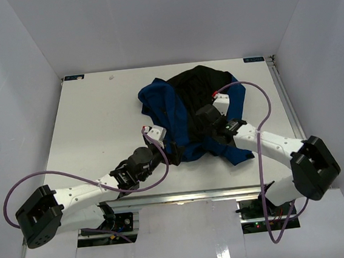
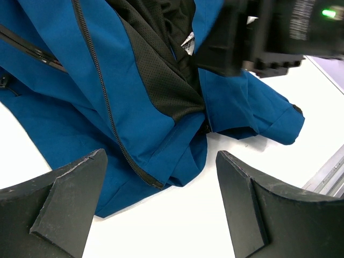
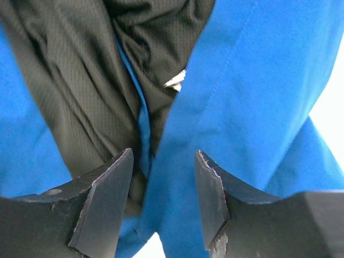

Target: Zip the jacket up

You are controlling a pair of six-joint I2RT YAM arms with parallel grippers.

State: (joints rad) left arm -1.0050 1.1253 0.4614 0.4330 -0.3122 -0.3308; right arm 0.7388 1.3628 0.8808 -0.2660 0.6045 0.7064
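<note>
On the white table (image 1: 92, 118), far half, right of centre:

1. Jacket (image 1: 157, 103). Royal blue, lying crumpled and unfastened, with the black mesh lining (image 1: 196, 90) turned up across its middle. A blue hem corner reaches toward the near edge.

2. Right gripper (image 3: 164, 161). Positioned over the jacket's middle, pointing down at the line where the black lining meets the blue front panel. Jaws part-way spread, nothing pinched between them; whether the tips touch the cloth cannot be told.

3. Left gripper (image 2: 161, 161). Positioned just beside the jacket's near-left hem, above bare table and blue fabric. Jaws spread wide, holding nothing.

4. Zipper (image 2: 102, 102). Dark teeth running along one blue front edge down to the hem, unjoined to the other side.

5. Label (image 3: 174, 80). Small, white, set in the lining by the front edge.
</note>
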